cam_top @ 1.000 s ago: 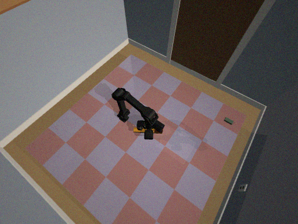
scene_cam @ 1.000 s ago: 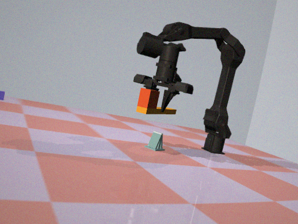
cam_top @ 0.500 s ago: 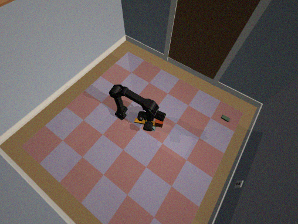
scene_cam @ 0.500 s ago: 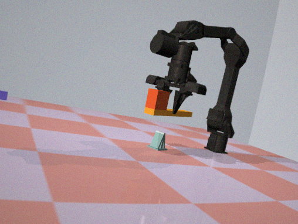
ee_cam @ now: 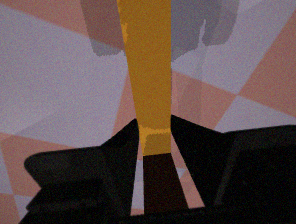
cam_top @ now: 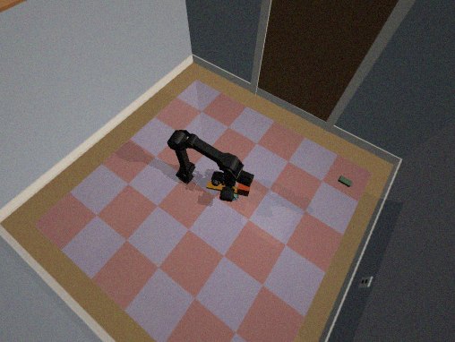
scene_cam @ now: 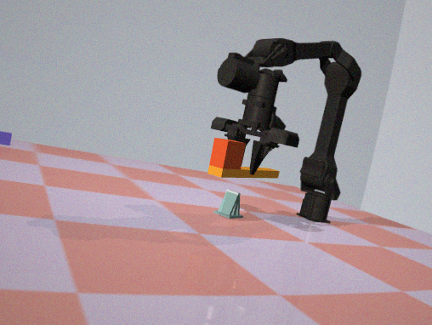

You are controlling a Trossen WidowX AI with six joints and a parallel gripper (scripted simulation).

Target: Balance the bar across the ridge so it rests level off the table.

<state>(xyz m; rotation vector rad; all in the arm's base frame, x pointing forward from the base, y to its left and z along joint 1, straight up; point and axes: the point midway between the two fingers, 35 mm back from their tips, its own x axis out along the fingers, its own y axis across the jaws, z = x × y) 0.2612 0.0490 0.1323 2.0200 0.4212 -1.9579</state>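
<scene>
The yellow-orange bar (cam_top: 215, 186) (scene_cam: 268, 173) (ee_cam: 150, 65) hangs in the air, close to level, with a red-orange block (cam_top: 244, 188) (scene_cam: 222, 154) on top of one end. My gripper (scene_cam: 247, 171) (ee_cam: 153, 120) points down and is shut on the bar beside the block. The block's dark side shows between the fingers in the wrist view. The small pale green ridge (scene_cam: 230, 204) (cam_top: 236, 197) stands on the floor below the bar, with a clear gap between them. In the top view the arm partly hides the bar and ridge.
A small green object (cam_top: 345, 181) lies far off near the right border of the checkered floor. A purple block (scene_cam: 5, 138) shows at the left edge of the exterior view. The arm's base (scene_cam: 315, 207) stands to the right of the ridge there. Walls enclose the floor.
</scene>
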